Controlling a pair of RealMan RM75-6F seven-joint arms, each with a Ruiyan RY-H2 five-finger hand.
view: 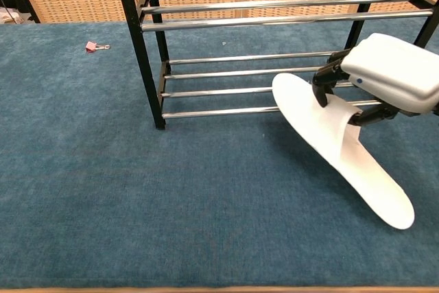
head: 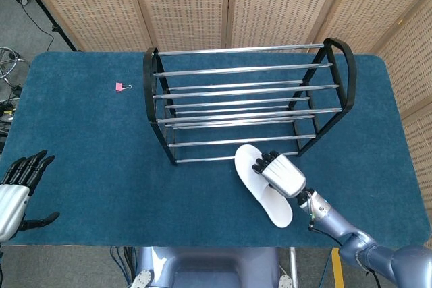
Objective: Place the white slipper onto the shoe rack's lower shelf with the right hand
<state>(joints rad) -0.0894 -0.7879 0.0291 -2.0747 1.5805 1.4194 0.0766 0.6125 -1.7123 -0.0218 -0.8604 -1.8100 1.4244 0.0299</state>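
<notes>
One white slipper [view: 336, 142] hangs above the table at the front of the shoe rack [head: 246, 102], toe raised toward the rack's lower shelf [view: 264, 84] and heel trailing low toward the table edge. Its toe overlaps the shelf's front rail in the chest view, though whether it touches the rail or floats just before it cannot be told. The right hand [view: 384, 73] pinches the slipper's strap, fingers [view: 326, 77] curled over the top and thumb tucked beneath, which probably explains the tilt: held from the strap, the long sole droops behind the grip. That slant also suits the job, since the toe leads into the gap under the rack's upper bars. The slipper is judged mid-carry, not yet resting on the shelf.

Far from the rack, at the table's near left corner, the left hand [head: 17, 190] rests with fingers spread and holds nothing. A small pink clip [head: 121, 87] lies on the blue tablecloth [head: 88, 146] just left of the rack.
</notes>
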